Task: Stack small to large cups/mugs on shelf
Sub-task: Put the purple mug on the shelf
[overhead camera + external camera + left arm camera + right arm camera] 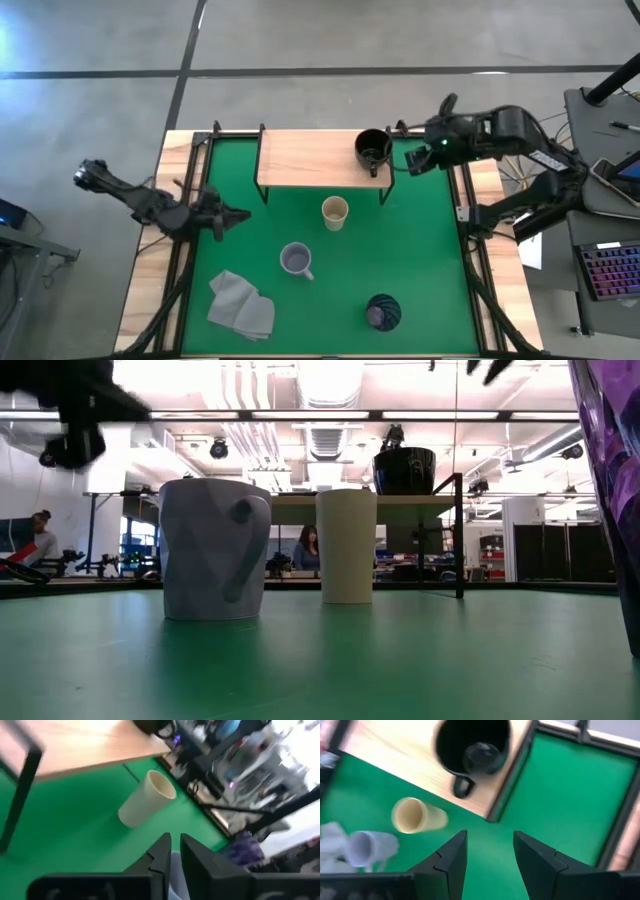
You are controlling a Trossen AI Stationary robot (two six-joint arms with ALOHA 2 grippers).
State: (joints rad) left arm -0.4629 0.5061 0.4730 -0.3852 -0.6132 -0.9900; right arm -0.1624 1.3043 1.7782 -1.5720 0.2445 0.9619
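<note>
Black mug (373,148) upright on shelf (305,158), right end, upper centre of frame: first placed. Right gripper (418,160) just right of shelf, jaws open, empty. Left gripper (232,214) at mid-left, jaws nearly closed, empty. Cream cup (335,212), lavender mug (295,260), purple tumbler (382,312) on green mat (430,260), awaiting placement.

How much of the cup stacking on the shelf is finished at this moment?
Done: the black mug stands on the shelf. In hand: nothing; the open right end effector is beside the shelf. Left: the cream cup, lavender-grey mug and purple tumbler stand on the green mat.
</note>
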